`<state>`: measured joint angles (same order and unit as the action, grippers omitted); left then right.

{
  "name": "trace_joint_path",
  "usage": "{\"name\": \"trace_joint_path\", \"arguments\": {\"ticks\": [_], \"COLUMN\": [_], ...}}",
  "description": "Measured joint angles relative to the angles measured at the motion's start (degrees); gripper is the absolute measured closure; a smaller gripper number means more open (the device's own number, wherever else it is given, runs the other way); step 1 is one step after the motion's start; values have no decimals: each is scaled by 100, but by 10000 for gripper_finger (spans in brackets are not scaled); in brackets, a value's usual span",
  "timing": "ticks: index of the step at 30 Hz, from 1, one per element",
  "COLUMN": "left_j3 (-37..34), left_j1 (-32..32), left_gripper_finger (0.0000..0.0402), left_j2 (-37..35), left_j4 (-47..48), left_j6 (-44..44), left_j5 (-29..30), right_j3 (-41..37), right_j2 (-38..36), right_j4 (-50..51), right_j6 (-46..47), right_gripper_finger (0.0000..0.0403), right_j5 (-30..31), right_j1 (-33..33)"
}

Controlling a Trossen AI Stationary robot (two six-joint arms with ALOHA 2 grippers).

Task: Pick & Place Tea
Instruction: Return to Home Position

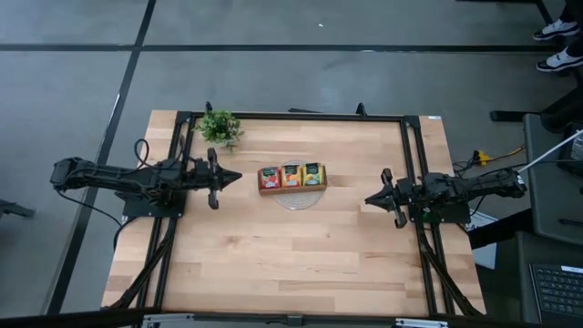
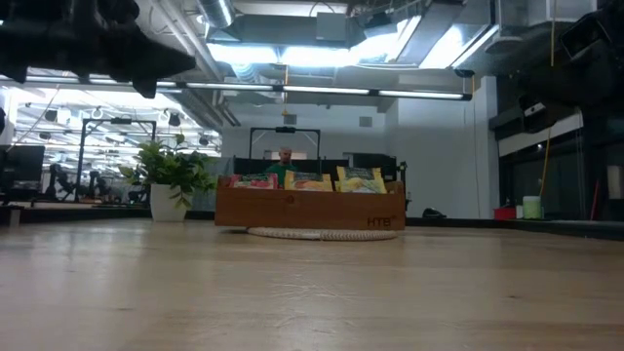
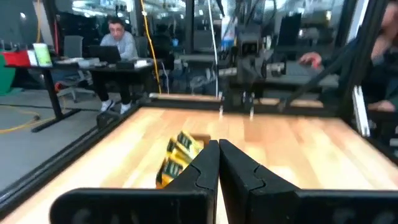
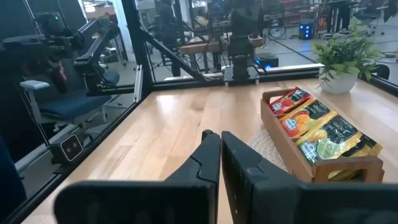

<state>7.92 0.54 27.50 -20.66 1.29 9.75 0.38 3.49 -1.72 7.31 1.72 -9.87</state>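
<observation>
The tea sachets stand packed in the brown wooden tray (image 1: 291,177): red ones (image 1: 269,178) in its left compartment, orange ones (image 1: 291,176) in the middle, yellow-green ones (image 1: 312,173) on the right. The tray rests on a round pale mat (image 1: 293,197) mid-table. In the right wrist view the tray (image 4: 323,162) shows the same three stacks (image 4: 314,124). My left gripper (image 1: 239,177) hovers left of the tray, fingers shut (image 3: 218,149), empty. My right gripper (image 1: 368,199) hovers right of the tray, shut (image 4: 217,138), empty.
A small green potted plant (image 1: 219,128) stands near the table's far left corner, behind the tray. Black frame rails (image 1: 410,164) run along the table's sides. Bare wood spreads between the tray and the near edge (image 1: 291,273). A person sits at a desk (image 3: 118,40) beyond the table.
</observation>
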Motion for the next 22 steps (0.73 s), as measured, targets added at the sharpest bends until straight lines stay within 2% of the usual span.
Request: {"name": "trace_joint_path", "arguments": {"ticks": [4,9,22], "left_j3": [0,0,-9], "left_j1": [-2,-12,-4], "left_gripper_finger": [397,392,393], "left_j2": [-195,-626,-1132], "left_j4": [382,798,1271], "left_j6": [118,241,-50], "left_j5": [-125,-837,-816], "right_j3": [0,0,0], "right_j2": [0,0,0], "right_j4": [-6,-7,-9], "right_j6": [112,306,287], "right_gripper_finger": [384,384,384], "right_j5": [6,11,11], "right_j1": [0,0,0]}}
